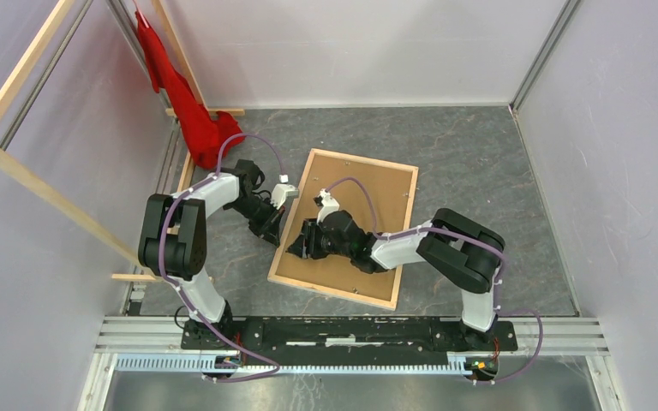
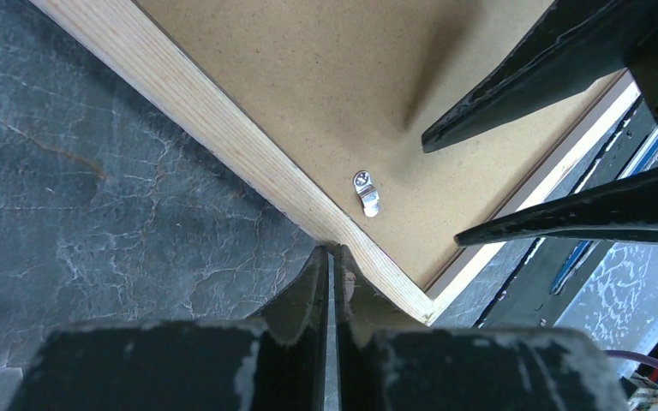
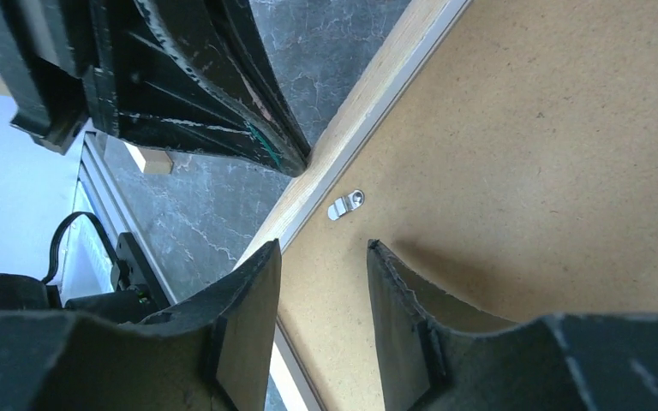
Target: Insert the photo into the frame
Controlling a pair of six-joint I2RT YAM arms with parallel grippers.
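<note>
Presently the left gripper [image 2: 330,257] shows its fingers together, with only a hairline slit between them and nothing seen caught there. Their tips sit against the outer edge of the frame [image 2: 214,120], on its left long rail, near the corner closest to the arms. Just inside that rail a small metal turn clip [image 2: 367,193] lies on the brown backing board [image 2: 308,60]. The right gripper [image 3: 324,247] stands with fingers apart, holding nothing, poised over the same stretch: one finger above the rail, the other above the board, the clip just ahead of the tips. The frame lies flat, pale wood face upward, with the board seated within its rails. It rests slightly askew on the dark grey marbled table [image 1: 480,163], between the two arms. A red cloth [image 1: 190,111] hangs at the far left corner, well apart from the frame.
</note>
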